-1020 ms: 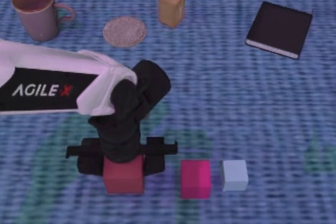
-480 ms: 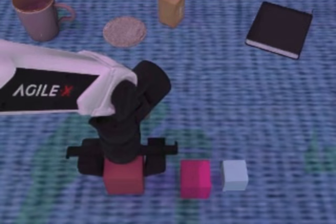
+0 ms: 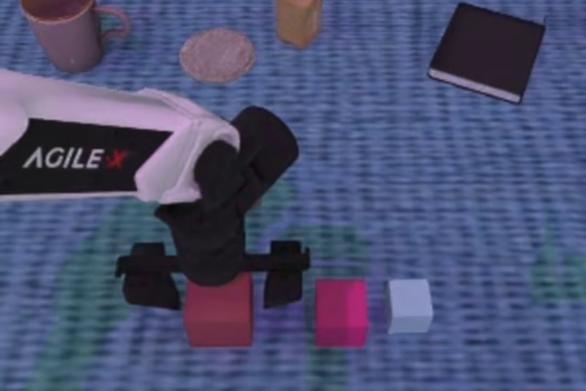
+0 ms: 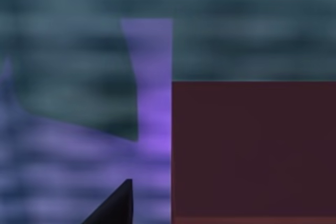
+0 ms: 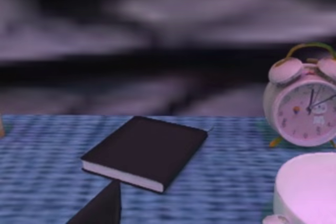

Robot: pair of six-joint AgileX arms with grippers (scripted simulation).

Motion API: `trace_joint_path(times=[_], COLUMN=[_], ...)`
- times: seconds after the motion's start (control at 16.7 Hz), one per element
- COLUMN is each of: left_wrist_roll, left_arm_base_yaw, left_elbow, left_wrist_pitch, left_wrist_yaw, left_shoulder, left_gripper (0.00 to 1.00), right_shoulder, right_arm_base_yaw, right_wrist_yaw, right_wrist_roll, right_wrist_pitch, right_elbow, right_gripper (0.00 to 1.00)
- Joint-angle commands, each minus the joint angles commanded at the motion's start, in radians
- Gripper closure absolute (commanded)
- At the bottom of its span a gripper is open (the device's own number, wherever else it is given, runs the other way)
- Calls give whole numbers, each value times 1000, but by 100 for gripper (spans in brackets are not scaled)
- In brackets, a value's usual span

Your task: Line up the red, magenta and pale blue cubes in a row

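Straddling: my left gripper (image 3: 216,288) stands over the red cube (image 3: 218,310), jaws spread, one finger on each side and clear of its faces.
Red cube: resting on the table (image 3: 412,190) at the near edge, at the left end of the row, directly beneath my wrist.
Magenta cube (image 3: 341,311): just right of the red one, a gap between them.
Pale blue cube (image 3: 408,306): just right of the magenta, close beside it; whether they touch is hard to say from above.
Row axis: runs left to right; all three appear roughly in line.
Wrist check: the left wrist view shows the cube's dark red face (image 4: 252,150) filling the lower right of the frame, one fingertip (image 4: 118,205) off to its side.
Coming move: straight up and away, as I judge it; the cube lies below me.
Right arm: parked out of the top view, facing the book (image 5: 144,151).
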Motion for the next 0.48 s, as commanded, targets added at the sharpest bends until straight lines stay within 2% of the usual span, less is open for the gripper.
trace_joint_path(times=[0.48], left_wrist_roll=[-3], left_arm_base_yaw=[3], left_elbow=[29], left_wrist_pitch=[-42], left_wrist_yaw=[0], left_shoulder=[-16], left_gripper=[0], right_shoulder=[0], right_arm_base_yaw=[0], right_wrist_yaw=[0], right_wrist_roll=[0], right_wrist_pitch=[0], right_elbow=[0], right_gripper=[0])
